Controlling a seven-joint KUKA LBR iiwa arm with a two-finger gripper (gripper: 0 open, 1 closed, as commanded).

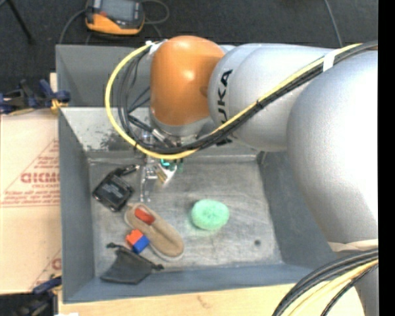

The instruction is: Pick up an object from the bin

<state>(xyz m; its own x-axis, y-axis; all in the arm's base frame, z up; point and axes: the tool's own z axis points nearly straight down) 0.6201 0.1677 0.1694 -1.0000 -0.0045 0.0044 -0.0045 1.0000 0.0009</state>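
Observation:
My gripper (147, 180) hangs under the orange wrist cover, over the back left part of the bin floor. Just to its left lies a small black boxy thing (112, 191). Right below it, a tan slipper-shaped thing (161, 236) lies slantwise with a red piece (143, 214) at its upper end. A small blue and red block (138, 241) rests against the slipper's left side. Nothing shows in the gripper.
A round green sponge-like disc (209, 214) lies in the middle of the floor, to the gripper's right. A black cloth scrap (126, 268) sits in the front left corner. The arm covers the bin's back right.

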